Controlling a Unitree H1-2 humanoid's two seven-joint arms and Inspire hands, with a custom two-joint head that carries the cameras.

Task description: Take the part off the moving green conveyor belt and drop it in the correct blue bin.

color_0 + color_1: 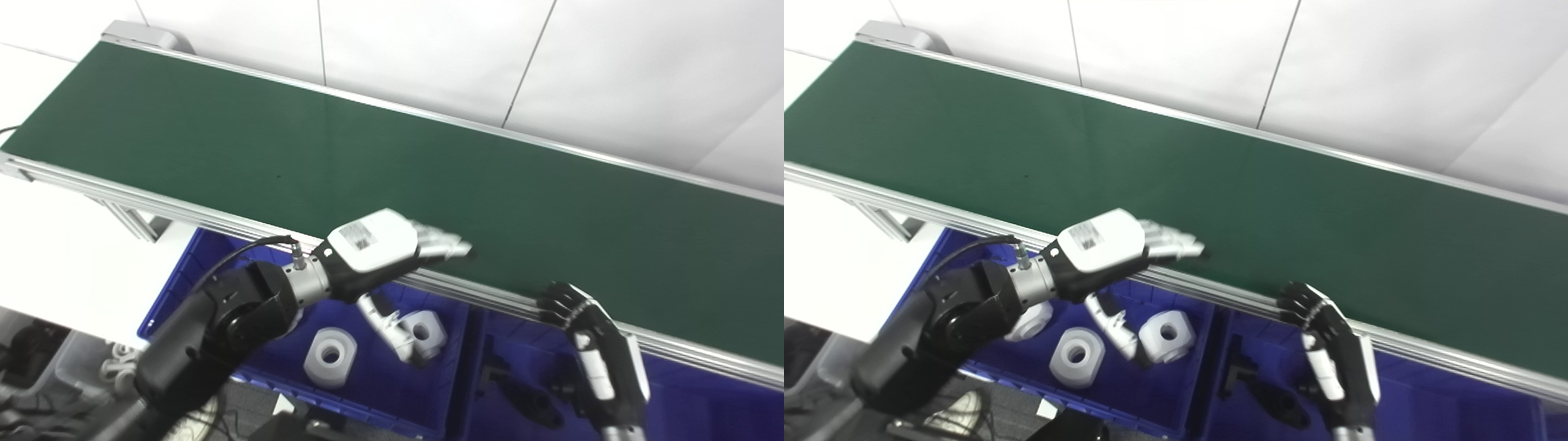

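Observation:
The green conveyor belt (392, 165) runs from upper left to lower right and carries no part in view. My left hand (392, 245) hovers at the belt's near rail above the left blue bin (184, 269), fingers stretched flat and close together, holding nothing. White ring-shaped parts (331, 355) (1167, 334) lie in that bin. My right hand (597, 343) stands upright over the right blue bin (704, 398), below the rail, fingers slightly curled and empty. Black parts (1268, 395) lie in the right bin.
The belt's aluminium rail (184, 211) runs just above both bins. A white wall (490, 55) stands behind the belt. A white surface (55, 245) lies at the left, and cables and clutter (24, 367) fill the lower left corner.

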